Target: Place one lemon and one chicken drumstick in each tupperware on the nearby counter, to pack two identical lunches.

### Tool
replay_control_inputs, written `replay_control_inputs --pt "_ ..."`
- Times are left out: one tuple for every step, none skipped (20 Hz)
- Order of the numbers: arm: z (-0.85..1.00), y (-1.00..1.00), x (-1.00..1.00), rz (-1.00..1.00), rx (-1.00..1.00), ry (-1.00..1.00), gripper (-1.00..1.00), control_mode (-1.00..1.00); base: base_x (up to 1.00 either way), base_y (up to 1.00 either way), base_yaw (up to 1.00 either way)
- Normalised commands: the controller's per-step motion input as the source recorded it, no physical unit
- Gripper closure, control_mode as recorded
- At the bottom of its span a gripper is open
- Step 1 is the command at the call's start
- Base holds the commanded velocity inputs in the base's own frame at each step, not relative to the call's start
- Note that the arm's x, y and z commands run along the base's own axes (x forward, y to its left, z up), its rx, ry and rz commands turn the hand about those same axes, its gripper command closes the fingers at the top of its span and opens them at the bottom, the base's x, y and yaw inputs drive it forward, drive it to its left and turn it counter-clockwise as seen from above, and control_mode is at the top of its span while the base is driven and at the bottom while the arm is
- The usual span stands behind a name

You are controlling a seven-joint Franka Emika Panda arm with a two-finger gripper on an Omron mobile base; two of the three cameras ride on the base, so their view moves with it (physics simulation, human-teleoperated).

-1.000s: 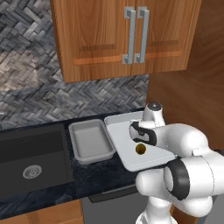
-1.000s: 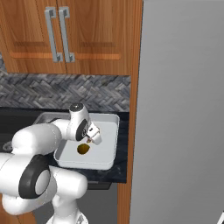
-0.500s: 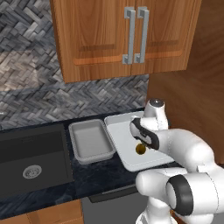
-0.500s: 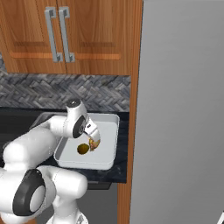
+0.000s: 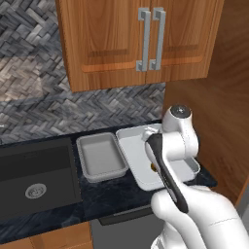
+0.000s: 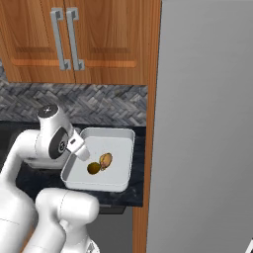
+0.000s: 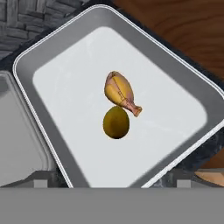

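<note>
Gripper [image 6: 81, 150] hangs above the larger tupperware [image 6: 121, 136], its jaws spread apart and holding nothing; the two dark fingertips [image 7: 40, 180] stand wide at the bottom corners of the hand view, clear of everything below. In the right base view the white hand sits over the near left part of that tray, just beside the food but not touching it.

Inside the larger tupperware [image 7: 52, 57] lie a chicken drumstick [image 7: 120, 92] and a lemon [image 7: 116, 122], both near the middle of the tray floor. They touch or nearly touch, the thin bone end of the drumstick pointing past the lemon's edge. From the right base view the drumstick [image 6: 105, 159] lies to the right of the lemon [image 6: 93, 168].

Beside it, on the side toward the sink, sits the smaller tupperware [image 5: 100, 156], with nothing visible in it. The two trays lie side by side on the black counter [image 5: 112, 197], rims close together; the large one [image 5: 127, 146] is partly hidden by the arm in the left base view. A black sink basin [image 5: 36, 177] is set into the counter further left. Wooden cabinet doors [image 5: 121, 39] with metal handles hang above the herringbone tiled wall [image 5: 39, 102].
</note>
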Motion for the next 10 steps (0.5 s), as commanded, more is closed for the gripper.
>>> replay_control_inputs --pt "0.8 0.31 -1.0 0.0 0.06 0.04 -1.0 -1.0 0.0 0.0 0.0" --pt "0.84 0.3 -1.0 0.0 0.07 0.06 -1.0 -1.0 0.0 0.0 0.0" --pt "0.84 0.21 -1.0 0.0 0.1 0.08 -1.0 -1.0 0.0 0.0 0.0" --pt "0.73 0.18 -1.0 0.0 0.1 0.11 -1.0 -1.0 0.0 0.0 0.0" --pt "0.61 0.11 -1.0 0.0 0.11 0.13 -1.0 -1.0 0.0 0.0 0.0" --pt "0.53 0.09 -1.0 0.0 0.1 0.13 -1.0 -1.0 0.0 0.0 0.0" --pt "0.43 0.09 -1.0 0.0 0.09 0.1 -1.0 -1.0 0.0 0.0 0.0" --pt "0.31 0.03 -1.0 0.0 0.13 0.07 -1.0 -1.0 0.0 0.0 0.0" --pt "0.0 0.0 0.0 0.0 0.0 0.0 -1.0 1.0 -1.0 0.11 0.0" --pt "0.0 0.0 0.0 0.0 0.0 0.0 -1.0 1.0 -1.0 0.06 -0.01"
